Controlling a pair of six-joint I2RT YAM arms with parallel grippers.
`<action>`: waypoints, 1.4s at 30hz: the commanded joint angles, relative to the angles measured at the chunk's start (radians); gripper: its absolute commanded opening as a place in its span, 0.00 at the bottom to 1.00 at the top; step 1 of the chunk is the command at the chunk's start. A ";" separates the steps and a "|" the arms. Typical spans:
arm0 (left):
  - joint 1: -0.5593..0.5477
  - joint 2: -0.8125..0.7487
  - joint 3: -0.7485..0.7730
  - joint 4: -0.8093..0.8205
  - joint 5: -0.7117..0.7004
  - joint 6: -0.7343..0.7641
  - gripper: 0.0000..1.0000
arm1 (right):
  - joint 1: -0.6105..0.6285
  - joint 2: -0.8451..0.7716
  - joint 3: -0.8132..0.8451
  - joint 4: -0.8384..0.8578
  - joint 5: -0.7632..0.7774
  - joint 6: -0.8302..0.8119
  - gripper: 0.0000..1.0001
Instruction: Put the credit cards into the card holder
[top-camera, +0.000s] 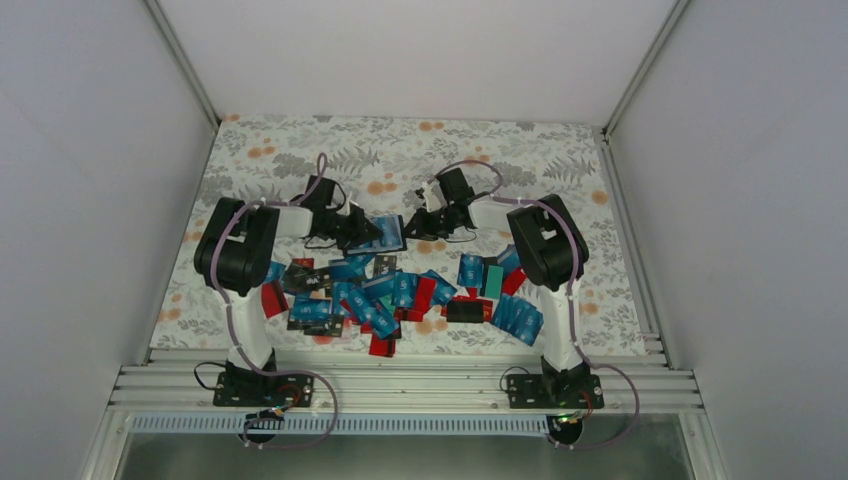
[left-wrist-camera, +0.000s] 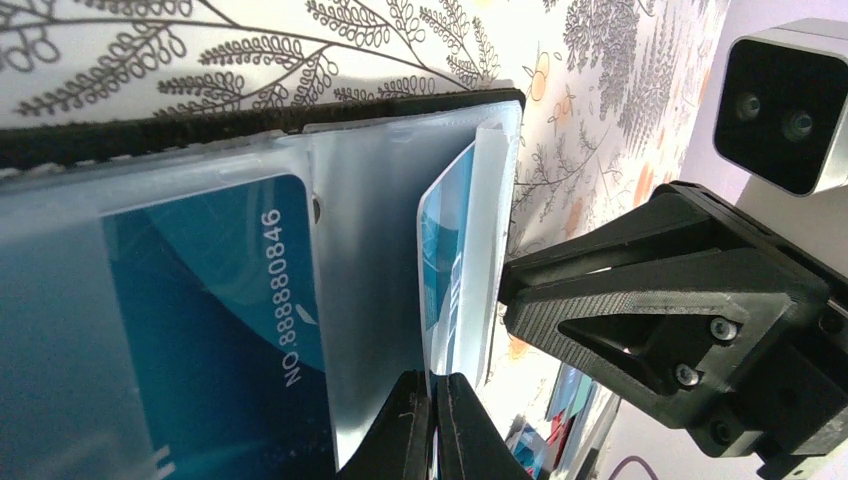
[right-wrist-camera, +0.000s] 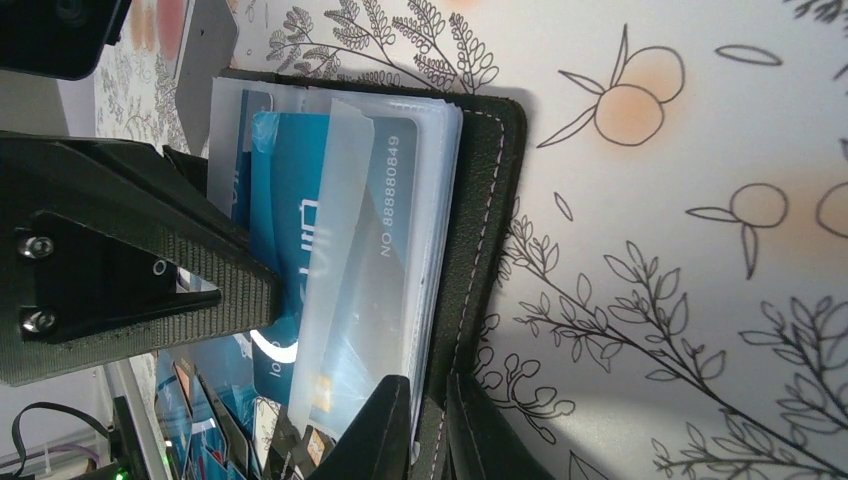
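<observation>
While my right gripper (right-wrist-camera: 428, 430) is clamped shut on the black cover edge of the card holder (right-wrist-camera: 490, 230), my left gripper (left-wrist-camera: 436, 425) is closed on the near edge of one blue card (left-wrist-camera: 445, 270), pinched thin between the jaws. Holder sits open at mid worktop (top-camera: 280, 150), just beyond the pile of credit cards (top-camera: 400, 295), both grippers meeting over it. Step in hand, as I judge it: feeding this card into a clear sleeve (left-wrist-camera: 497, 200). Card stands on edge, its far end at or just inside the sleeve mouth; can't tell how deep it is. Another blue sleeved card (left-wrist-camera: 220, 330) with white number print is already seated in the next pocket.

To do it well: push the card straight along its long axis, parallel to the sleeve, no twist, or a corner will catch the plastic lip and buckle it. Right gripper should hold the cover firm so the holder doesn't slide or flip on the worktop under the push. Sleeves are floppy and fanned, so watch that the card goes between the right two layers and not behind the pocket. Go slow, stop pushing before my left jaws meet the sleeve edge, then let go and nudge the last bit in. The grippers are very close together, so collision is a risk. Most cards are loose in the pile; the task looks early.
</observation>
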 joint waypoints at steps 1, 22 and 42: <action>-0.011 0.033 0.026 -0.087 -0.039 0.058 0.02 | 0.021 -0.007 -0.001 -0.029 0.021 -0.005 0.12; -0.011 0.132 0.199 -0.321 -0.076 0.264 0.05 | 0.020 0.013 0.042 -0.069 0.047 -0.036 0.13; -0.011 -0.144 0.139 -0.431 -0.122 0.307 0.68 | 0.017 -0.014 0.038 -0.081 0.070 -0.043 0.14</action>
